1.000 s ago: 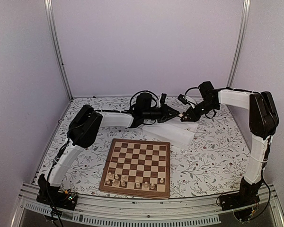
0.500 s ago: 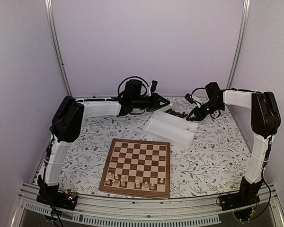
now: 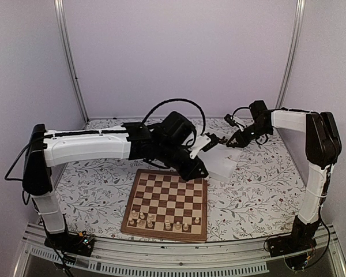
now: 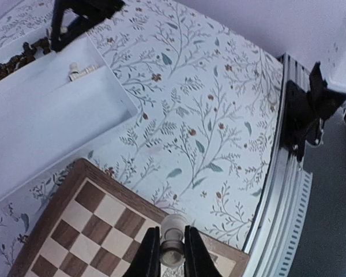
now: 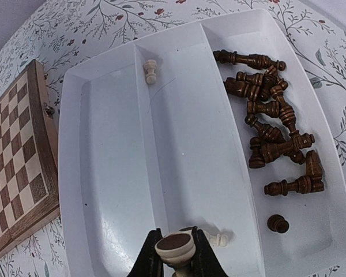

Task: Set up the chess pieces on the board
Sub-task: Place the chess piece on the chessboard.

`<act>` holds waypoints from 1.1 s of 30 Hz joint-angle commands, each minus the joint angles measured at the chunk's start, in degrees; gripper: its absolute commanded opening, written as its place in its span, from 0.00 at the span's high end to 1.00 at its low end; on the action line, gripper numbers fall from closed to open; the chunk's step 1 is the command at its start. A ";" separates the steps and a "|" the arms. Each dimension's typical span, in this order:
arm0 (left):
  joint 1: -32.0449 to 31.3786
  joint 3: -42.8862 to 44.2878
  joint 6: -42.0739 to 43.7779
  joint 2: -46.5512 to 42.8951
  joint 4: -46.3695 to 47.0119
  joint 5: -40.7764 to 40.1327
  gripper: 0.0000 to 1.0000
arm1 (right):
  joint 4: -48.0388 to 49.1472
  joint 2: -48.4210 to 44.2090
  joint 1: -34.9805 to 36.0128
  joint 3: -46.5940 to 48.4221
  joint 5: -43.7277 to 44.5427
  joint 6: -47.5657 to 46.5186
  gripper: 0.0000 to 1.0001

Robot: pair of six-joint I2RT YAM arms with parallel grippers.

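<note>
Left arm (image 3: 86,147): swung from the far counter to the board (image 3: 167,196), far right corner.
Left gripper (image 4: 172,255): clenched on pale piece (image 4: 173,224).
Right gripper (image 5: 176,259): clenched on second pale piece (image 5: 175,244), above tray (image 5: 115,161).
Placement: carry nearward, lower upright, centre on square before releasing.

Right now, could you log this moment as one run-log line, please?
left gripper: shut on cream piece, above board corner | right gripper: shut on pale piece, above white tray | dark pieces: lying in tray
</note>
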 commanded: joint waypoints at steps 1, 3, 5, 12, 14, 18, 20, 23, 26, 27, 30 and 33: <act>-5.39 -2.44 7.48 -2.81 -12.40 -6.86 0.97 | 1.60 1.29 0.12 -1.08 -0.15 -0.38 0.94; -8.78 -3.00 9.29 -2.60 -14.17 -8.25 0.97 | 1.71 1.60 0.21 -1.33 0.20 -0.64 0.94; -11.75 -3.65 10.21 -1.89 -15.25 -10.30 0.98 | 1.85 1.75 0.23 -1.51 0.31 -0.78 0.94; -17.80 -5.37 10.35 1.61 -15.98 -14.61 0.98 | 2.09 1.19 0.21 -1.86 0.95 -0.71 0.94; -18.65 -5.16 10.34 2.45 -15.95 -15.38 0.98 | 2.17 1.15 0.22 -1.96 1.10 -0.70 0.94; -19.85 -4.32 10.35 3.45 -15.69 -14.94 0.98 | 2.12 0.76 0.18 -1.96 1.01 -0.45 0.94; -20.29 -3.79 10.35 3.82 -15.68 -14.33 0.98 | 2.18 0.64 0.18 -1.96 0.96 -0.43 0.94; -20.84 -2.92 10.35 5.01 -16.10 -14.40 0.98 | 2.14 0.61 0.16 -1.96 0.95 -0.39 0.94; -21.35 -2.59 10.35 5.87 -16.08 -14.33 0.98 | 2.10 0.55 0.22 -2.04 0.92 -0.39 0.94; -21.39 -2.52 10.35 6.16 -16.13 -14.13 0.97 | 2.12 0.57 0.22 -2.05 0.92 -0.42 0.94; -21.83 -2.22 10.35 6.93 -16.17 -13.72 0.97 | 2.11 0.53 0.18 -2.05 0.92 -0.48 0.94; -21.95 -1.89 10.35 7.63 -16.33 -13.68 0.97 | 2.12 0.44 0.16 -2.05 0.77 -0.55 0.93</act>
